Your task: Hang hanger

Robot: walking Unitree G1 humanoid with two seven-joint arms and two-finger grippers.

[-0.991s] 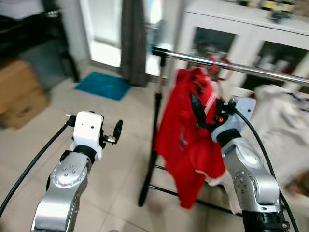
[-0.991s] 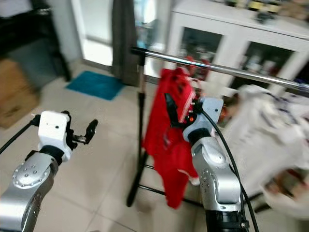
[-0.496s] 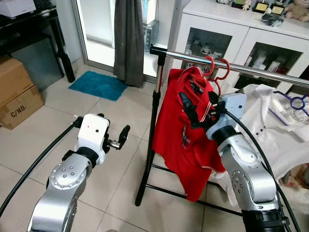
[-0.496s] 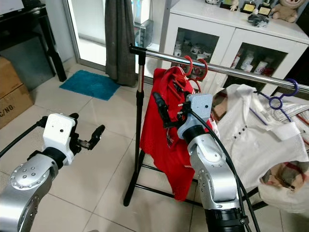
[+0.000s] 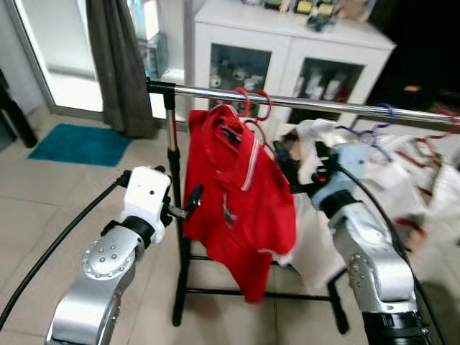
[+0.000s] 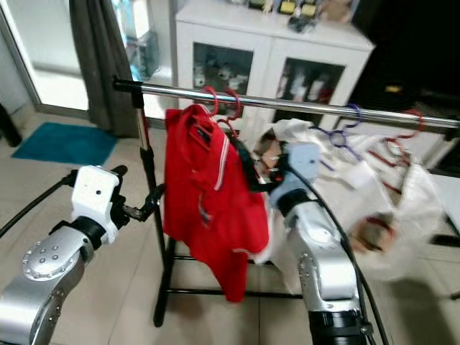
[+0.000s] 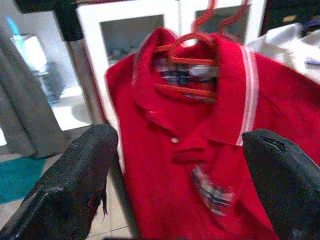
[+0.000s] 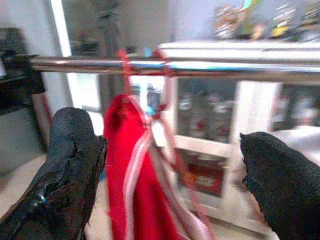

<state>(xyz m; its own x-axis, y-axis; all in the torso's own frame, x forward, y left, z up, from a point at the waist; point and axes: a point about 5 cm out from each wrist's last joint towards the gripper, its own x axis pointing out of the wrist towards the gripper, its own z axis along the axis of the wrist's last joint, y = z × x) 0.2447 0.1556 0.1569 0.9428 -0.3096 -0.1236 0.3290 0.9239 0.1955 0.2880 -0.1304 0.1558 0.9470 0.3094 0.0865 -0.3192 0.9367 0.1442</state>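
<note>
A red polo shirt point(image 5: 241, 205) hangs on a red hanger point(image 7: 189, 44) whose hook point(image 5: 246, 103) sits over the chrome rail point(image 5: 323, 108) of a clothes rack. A second red hook is beside it. My left gripper point(image 5: 192, 200) is open at the shirt's left edge, next to the rack's black post point(image 5: 171, 136). In the left wrist view the shirt's collar point(image 7: 200, 115) lies between the spread fingers point(image 7: 75, 180). My right gripper point(image 5: 283, 162) is open at the shirt's right shoulder, just below the rail. The right wrist view looks across the rail point(image 8: 175, 65) at the shirt's edge point(image 8: 132, 200).
White garments point(image 5: 381, 194) hang on a purple hanger point(image 5: 381, 115) further right on the rail. A white cabinet with glass doors point(image 5: 287, 50) stands behind. A grey curtain point(image 5: 115, 65) and a teal mat point(image 5: 79, 144) are at the left. The rack's black base point(image 5: 237, 293) rests on tiled floor.
The whole view has swung so the rack now sits in the middle. My left gripper is now close to the shirt's left edge; my right gripper is at the shirt's right side instead of across its front.
</note>
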